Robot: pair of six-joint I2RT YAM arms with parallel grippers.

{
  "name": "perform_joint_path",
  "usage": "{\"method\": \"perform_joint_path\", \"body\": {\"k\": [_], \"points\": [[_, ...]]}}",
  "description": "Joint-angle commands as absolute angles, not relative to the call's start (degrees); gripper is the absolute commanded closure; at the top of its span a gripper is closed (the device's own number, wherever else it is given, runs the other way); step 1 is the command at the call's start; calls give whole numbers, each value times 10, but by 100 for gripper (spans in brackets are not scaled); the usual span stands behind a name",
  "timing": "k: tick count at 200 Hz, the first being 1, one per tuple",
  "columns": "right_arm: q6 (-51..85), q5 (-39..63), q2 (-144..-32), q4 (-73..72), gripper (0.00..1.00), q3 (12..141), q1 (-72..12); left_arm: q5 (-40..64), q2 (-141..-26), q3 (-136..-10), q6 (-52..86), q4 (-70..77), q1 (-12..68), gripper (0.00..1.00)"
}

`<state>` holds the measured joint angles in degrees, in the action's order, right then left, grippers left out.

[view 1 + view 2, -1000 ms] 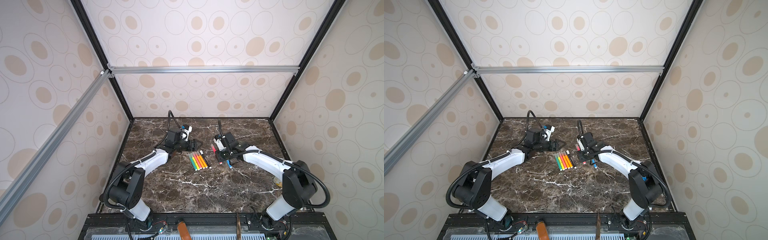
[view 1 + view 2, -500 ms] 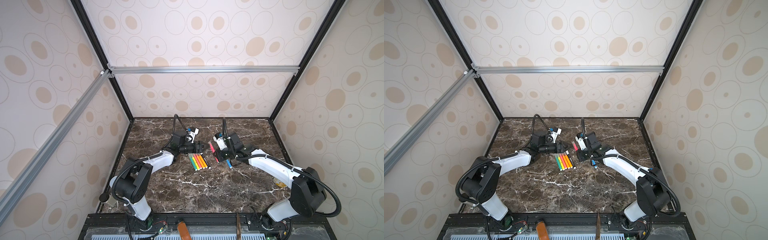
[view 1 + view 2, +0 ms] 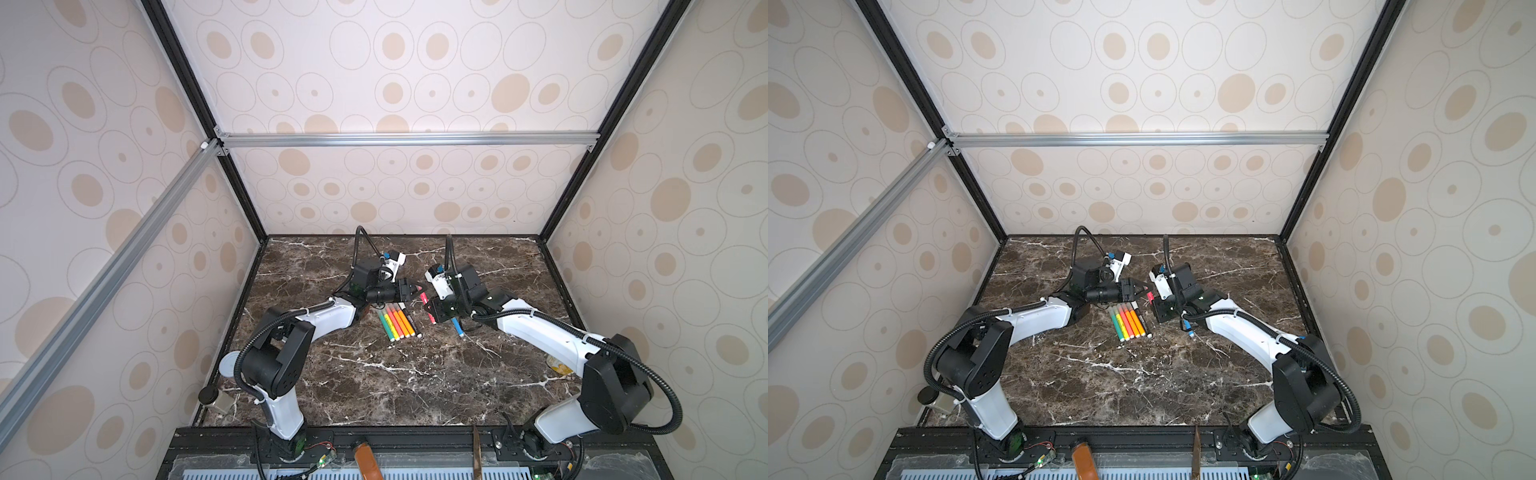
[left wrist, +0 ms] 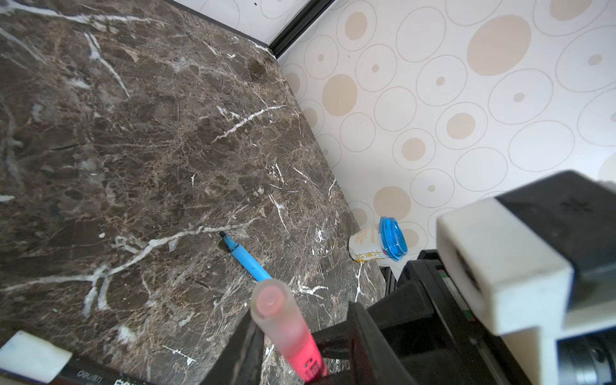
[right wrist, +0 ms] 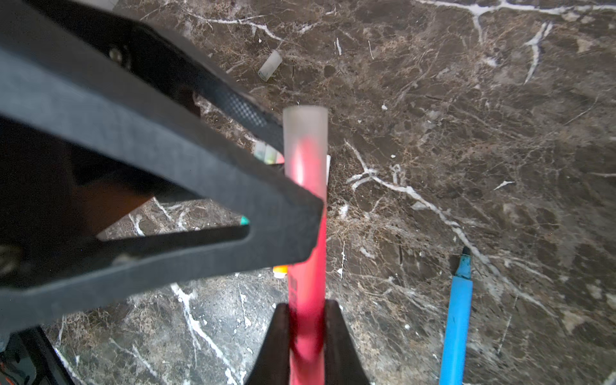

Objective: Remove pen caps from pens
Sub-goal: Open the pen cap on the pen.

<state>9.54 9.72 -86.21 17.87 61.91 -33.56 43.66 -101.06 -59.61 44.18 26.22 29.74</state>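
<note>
My right gripper (image 5: 306, 306) is shut on the barrel of a pink pen (image 5: 305, 266), held above the marble table (image 3: 374, 395). Its frosted pen cap (image 4: 276, 310) is on and points at my left gripper (image 4: 300, 320). The left jaws are open and straddle the cap: one finger touches it, the other stands a little off. In both top views the grippers (image 3: 415, 289) (image 3: 430, 309) meet tip to tip behind a row of several capped pens (image 3: 397, 320). An uncapped blue pen (image 5: 456, 316) lies beside my right arm. A loose cap (image 5: 270, 65) lies further back.
A small bottle with a blue lid (image 4: 380, 243) lies by the right wall. A little jar (image 3: 214, 399) and a white disc (image 3: 228, 365) sit at the table's left edge. Patterned walls close in three sides.
The left arm has moved inward to meet the right one over the table. The left gripper has come across to the pink pen in the right gripper, and the left jaws have narrowed around the cap.
</note>
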Motion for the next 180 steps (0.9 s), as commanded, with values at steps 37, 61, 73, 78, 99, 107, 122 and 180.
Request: {"method": "perform_joint_path", "body": {"k": [37,61,73,78,99,107,122,180], "points": [[86,110,-838,171,100,605,-337,443,-1024,-631,453,278,304,69],[83,112,-833,168,100,601,-336,439,-1027,-635,454,277,305,69],[83,114,-832,167,100,600,-337,439,-1030,-639,454,277,305,67],[83,114,-832,166,100,599,-337,439,-1032,-642,456,277,305,67],[84,112,-830,160,100,595,-337,440,-1036,-647,456,277,307,70],[84,109,-831,161,100,594,-337,442,-1037,-648,457,279,308,71],[87,105,-832,160,100,593,-337,447,-1037,-648,459,283,308,77],[99,106,-844,142,76,588,-337,459,-1033,-637,471,302,311,94]]}}
